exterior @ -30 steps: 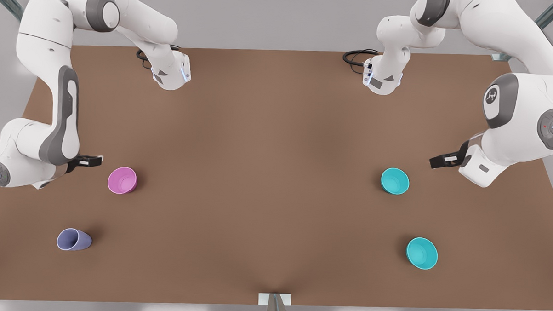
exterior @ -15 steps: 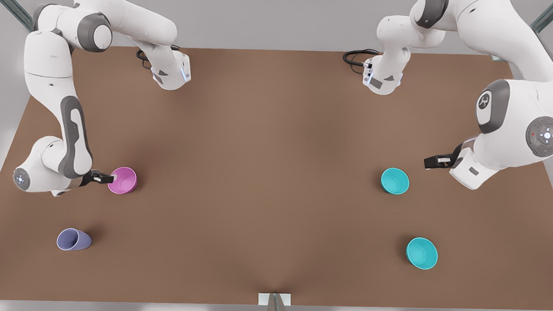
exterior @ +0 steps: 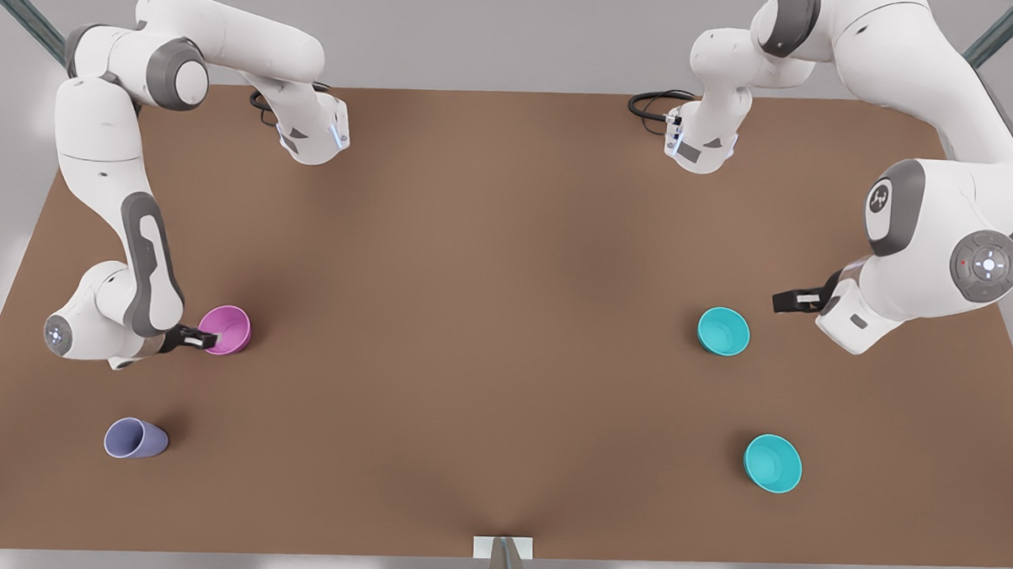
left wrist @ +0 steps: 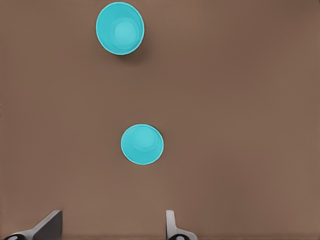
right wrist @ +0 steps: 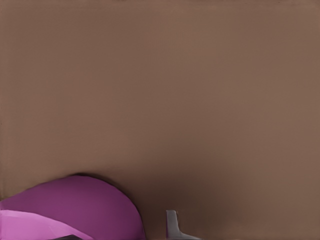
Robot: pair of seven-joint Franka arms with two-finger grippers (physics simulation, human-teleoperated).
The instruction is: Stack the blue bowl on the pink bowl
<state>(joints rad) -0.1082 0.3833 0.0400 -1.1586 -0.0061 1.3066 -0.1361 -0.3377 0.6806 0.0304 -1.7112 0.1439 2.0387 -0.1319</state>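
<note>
The pink bowl (exterior: 227,329) (right wrist: 70,210) stands upright at the front view's left. My right gripper (exterior: 202,339) (right wrist: 112,231) is open at that bowl's rim on the side toward the table's left edge. One finger (right wrist: 171,224) shows outside the wall and the bowl hides the other. The blue bowl (exterior: 723,331) (left wrist: 142,144) stands upright at the front view's right. My left gripper (exterior: 791,300) (left wrist: 110,227) hovers a short way to its right, open and holding nothing.
A slightly wider teal bowl (exterior: 772,463) (left wrist: 120,28) stands nearer the table's front edge on the right. A lavender cup (exterior: 135,438) stands upright at the front left. The brown table (exterior: 488,317) is bare between the two sides.
My right gripper has swung in from the left and come down to the pink bowl's rim. My left gripper has drifted a little toward the blue bowl. No bowl has moved.
</note>
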